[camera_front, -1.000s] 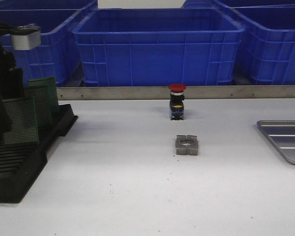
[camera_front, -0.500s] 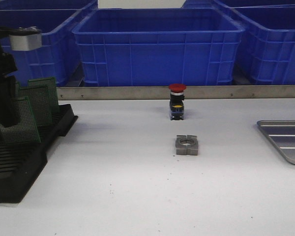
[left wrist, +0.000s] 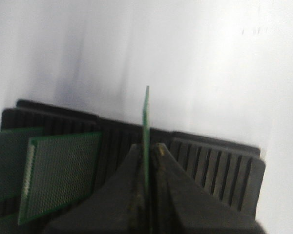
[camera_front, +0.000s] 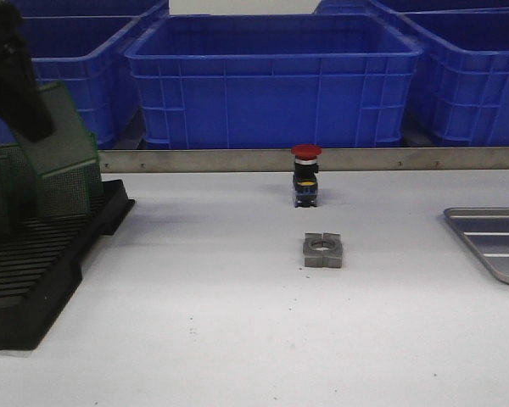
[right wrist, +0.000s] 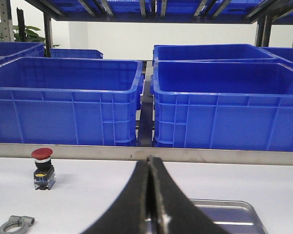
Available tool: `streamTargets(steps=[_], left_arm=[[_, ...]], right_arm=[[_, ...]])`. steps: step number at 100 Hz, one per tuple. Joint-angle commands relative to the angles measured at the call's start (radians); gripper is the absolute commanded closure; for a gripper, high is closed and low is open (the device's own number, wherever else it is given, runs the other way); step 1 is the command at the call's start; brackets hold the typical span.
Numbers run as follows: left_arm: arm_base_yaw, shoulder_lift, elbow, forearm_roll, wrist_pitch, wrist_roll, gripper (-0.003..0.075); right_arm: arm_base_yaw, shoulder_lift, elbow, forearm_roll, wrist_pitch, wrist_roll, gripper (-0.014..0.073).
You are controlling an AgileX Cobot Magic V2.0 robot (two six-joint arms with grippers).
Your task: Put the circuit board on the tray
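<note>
Right gripper (right wrist: 150,195) fingers pressed together, nothing between | silver tray (right wrist: 234,217) just beyond fingertips | red-capped push button (right wrist: 43,168) off to one side | blue bins (right wrist: 224,97) behind

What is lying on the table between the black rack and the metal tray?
In the front view, a grey metal block lies between rack and tray; the red-capped button stands farther back.

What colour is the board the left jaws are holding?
Green, with a fine dotted hole grid; the circuit board shows best in the front view.
</note>
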State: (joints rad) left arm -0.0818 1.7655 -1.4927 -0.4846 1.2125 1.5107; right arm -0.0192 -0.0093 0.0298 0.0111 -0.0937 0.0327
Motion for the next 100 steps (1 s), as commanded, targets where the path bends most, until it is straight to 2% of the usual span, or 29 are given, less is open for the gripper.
streamTargets(steps=[1, 20, 34, 46, 56, 64, 85, 92, 100], left_arm=[[-0.031, -0.09, -0.03, -0.15, 0.063, -0.039, 0.0738], [-0.165, -0.121, -0.03, -0.184, 0.061, -0.09, 0.0738], [-0.27, -0.119, -0.03, -0.195, 0.061, -0.094, 0.0738], [-0.324, -0.117, -0.03, -0.195, 0.061, -0.094, 0.0738], [-0.341, -0.117, -0.03, -0.195, 0.061, -0.094, 0.0738], [-0.346, -0.117, -0.03, -0.195, 0.061, -0.094, 0.0738], [-0.346, -0.117, -0.03, -0.195, 0.061, -0.094, 0.0738], [-0.346, -0.117, -0.03, -0.195, 0.061, -0.094, 0.0738], [-0.346, -0.117, -0.03, -0.195, 0.061, -0.094, 0.0738]], right_arm=[[0.001, -0.018, 0.004, -0.011, -0.082, 0.0, 0.0661], [0.001, -0.018, 0.004, -0.011, -0.086, 0.0, 0.0661], [0.001, -0.018, 0.003, -0.011, -0.139, 0.0, 0.0661], [0.001, -0.018, -0.051, -0.011, -0.095, 0.01, 0.0661], [0.001, -0.004, -0.157, -0.005, 0.056, 0.045, 0.0661], [0.001, 0.042, -0.267, -0.002, 0.251, 0.06, 0.0661], [0.001, 0.306, -0.596, 0.0, 0.752, 0.06, 0.0661], [0.001, 0.379, -0.672, 0.0, 0.834, 0.06, 0.0661], [0.001, 0.452, -0.736, 0.0, 0.864, 0.06, 0.0661]])
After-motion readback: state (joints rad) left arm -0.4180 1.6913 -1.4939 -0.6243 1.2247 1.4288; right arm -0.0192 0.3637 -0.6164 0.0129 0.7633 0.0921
